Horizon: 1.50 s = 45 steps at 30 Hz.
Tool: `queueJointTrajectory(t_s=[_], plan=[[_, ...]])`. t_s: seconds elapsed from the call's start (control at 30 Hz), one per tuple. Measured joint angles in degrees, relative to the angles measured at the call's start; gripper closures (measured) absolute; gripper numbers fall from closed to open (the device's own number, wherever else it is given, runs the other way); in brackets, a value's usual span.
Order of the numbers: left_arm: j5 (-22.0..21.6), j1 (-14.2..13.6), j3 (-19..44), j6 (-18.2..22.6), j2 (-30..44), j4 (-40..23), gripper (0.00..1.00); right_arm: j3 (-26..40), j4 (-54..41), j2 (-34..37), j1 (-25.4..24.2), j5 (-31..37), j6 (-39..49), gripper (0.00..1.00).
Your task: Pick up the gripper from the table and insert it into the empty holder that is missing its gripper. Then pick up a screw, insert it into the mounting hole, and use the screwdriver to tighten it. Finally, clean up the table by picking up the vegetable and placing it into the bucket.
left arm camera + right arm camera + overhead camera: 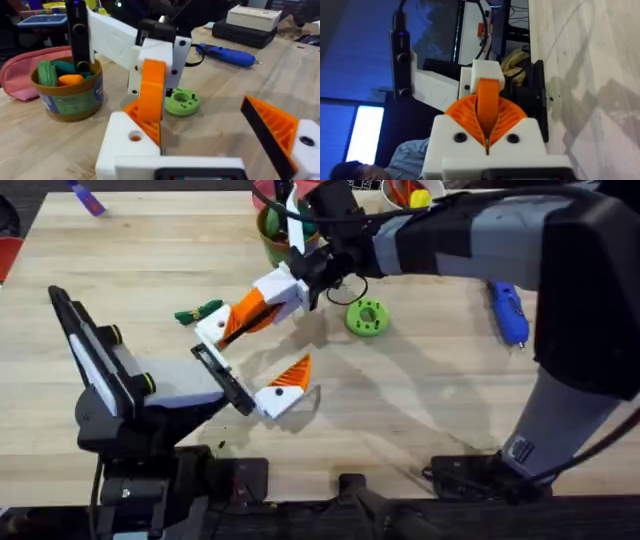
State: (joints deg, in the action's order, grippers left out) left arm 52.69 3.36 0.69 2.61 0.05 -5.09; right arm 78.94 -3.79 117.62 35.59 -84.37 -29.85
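Observation:
My right gripper [278,295] reaches across the table and is shut on the small orange gripper [245,311] [150,92] [488,102]. The piece's far end meets the white holder [211,330] [126,147] [485,70], which is one finger of my left gripper [255,355]. That left gripper stands open, and its other finger [277,127] carries an orange wedge pad. The dark green vegetable [200,312] lies on the table just left of the holder. At the back stands the brown-rimmed bucket [268,242] [75,100]. The blue screwdriver [508,310] [225,54] lies at the right.
A green disc [366,317] [181,101] sits right of the joined grippers. The bucket holds a green pepper toy [46,72] and an orange carrot toy [70,79]. A pink pouch [20,70] lies behind it. A small blue-purple marker [86,198] is at the back left.

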Motion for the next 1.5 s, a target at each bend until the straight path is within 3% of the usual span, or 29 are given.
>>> queueJointTrajectory(t_s=[0.2, 1.5], plan=[[0.26, 0.0, 0.0, -1.18, 0.0, -0.18, 0.014, 0.85, 0.6, 2.53, -0.09, -2.91, -0.49, 0.994], [0.07, 0.0, 0.0, -1.31, 0.0, -0.13, 0.013, 0.94, 2.34, 2.52, -0.09, -2.91, -5.16, 0.994]])
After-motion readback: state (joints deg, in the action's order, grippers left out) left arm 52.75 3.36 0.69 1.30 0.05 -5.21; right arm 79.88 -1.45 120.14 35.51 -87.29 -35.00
